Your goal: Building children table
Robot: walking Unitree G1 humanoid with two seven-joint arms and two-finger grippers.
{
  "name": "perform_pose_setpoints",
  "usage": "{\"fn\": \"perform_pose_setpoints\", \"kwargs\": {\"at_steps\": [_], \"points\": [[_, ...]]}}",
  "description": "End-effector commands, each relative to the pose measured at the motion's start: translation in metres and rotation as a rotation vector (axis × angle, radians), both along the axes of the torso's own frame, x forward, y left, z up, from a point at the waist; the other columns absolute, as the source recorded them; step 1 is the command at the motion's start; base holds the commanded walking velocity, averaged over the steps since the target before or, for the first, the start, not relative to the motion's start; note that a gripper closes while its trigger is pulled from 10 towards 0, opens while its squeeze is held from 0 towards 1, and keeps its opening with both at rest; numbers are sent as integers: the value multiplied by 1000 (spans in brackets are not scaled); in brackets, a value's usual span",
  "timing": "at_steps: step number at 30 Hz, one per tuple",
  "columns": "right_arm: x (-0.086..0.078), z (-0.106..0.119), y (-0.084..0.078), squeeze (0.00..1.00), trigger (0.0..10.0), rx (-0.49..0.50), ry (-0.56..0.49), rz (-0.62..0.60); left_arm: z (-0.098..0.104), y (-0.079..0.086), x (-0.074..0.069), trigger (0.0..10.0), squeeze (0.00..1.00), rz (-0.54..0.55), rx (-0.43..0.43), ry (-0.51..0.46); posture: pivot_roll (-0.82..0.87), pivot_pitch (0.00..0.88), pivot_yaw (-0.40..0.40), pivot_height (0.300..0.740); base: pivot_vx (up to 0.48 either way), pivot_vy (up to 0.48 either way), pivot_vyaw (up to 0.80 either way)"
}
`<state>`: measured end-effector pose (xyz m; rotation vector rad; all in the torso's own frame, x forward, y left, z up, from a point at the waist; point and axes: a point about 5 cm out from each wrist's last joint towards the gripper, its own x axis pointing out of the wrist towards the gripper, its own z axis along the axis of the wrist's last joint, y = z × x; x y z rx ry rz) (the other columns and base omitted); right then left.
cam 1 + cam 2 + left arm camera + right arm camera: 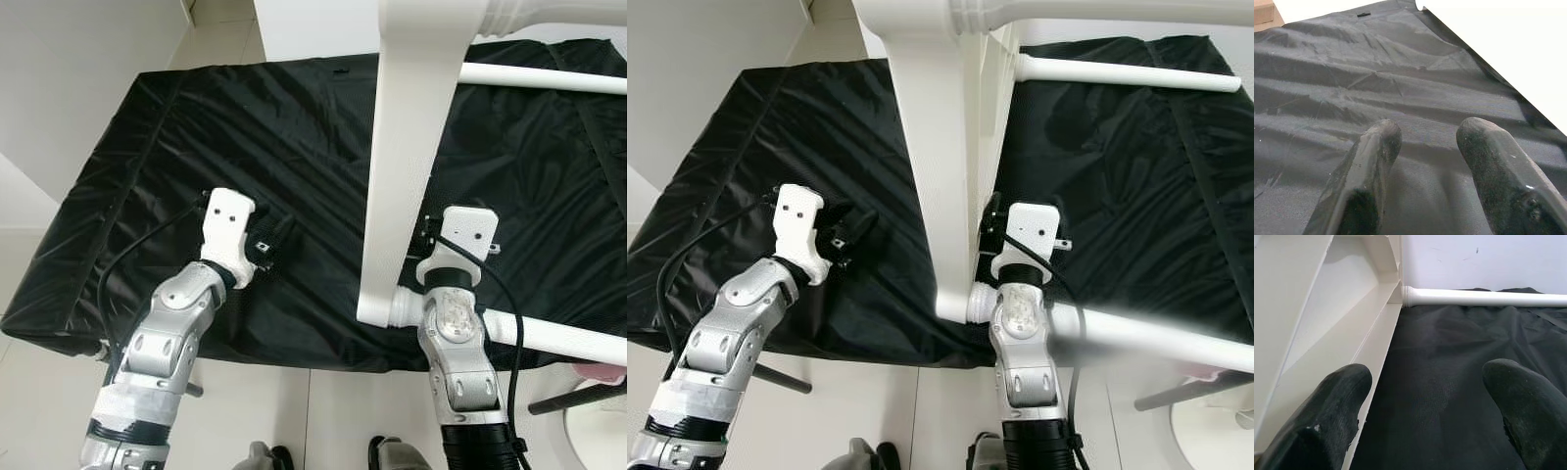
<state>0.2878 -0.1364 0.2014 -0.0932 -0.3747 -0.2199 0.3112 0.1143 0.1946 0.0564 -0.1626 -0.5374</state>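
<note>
A white plastic children's table stands on its edge on the black cloth. Its top panel (411, 147) runs from near to far. One white leg (549, 78) sticks out to the right at the far end, and another leg (558, 338) at the near corner. My right gripper (1425, 396) sits just right of the panel's ribbed underside (1327, 333), above the near leg. It is open, with one finger (1337, 401) close to the panel and nothing held. My left gripper (279, 240) hovers open over bare cloth, left of the panel.
The black cloth (245, 127) covers a low rectangular surface whose front edge (196, 348) is near my body. Pale floor tiles and a white wall (69, 88) lie to the left. A pink object (602, 372) and a white round item (598, 431) sit at the lower right.
</note>
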Motion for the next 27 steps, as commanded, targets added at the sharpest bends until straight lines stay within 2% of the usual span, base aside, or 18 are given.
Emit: {"fn": "perform_pose_setpoints", "kwargs": {"at_steps": [1,20,24,27], "points": [[1,0,15,0,10000,-3,-1,65,-6,3,-3,10000,0,-30,24,16,-107,188,156,740,0,0,0],[1,-1,14,0,10000,-4,-1,61,-5,1,-3,10000,0,-35,26,13,-107,186,153,740,0,0,0],[1,-1,15,0,10000,-7,-1,66,-8,0,-6,10000,0,-48,35,21,-102,190,152,740,0,0,0],[0,-3,15,0,10000,-4,8,70,-16,-6,-14,10000,0,-101,65,36,-81,176,149,740,0,0,0]]}}
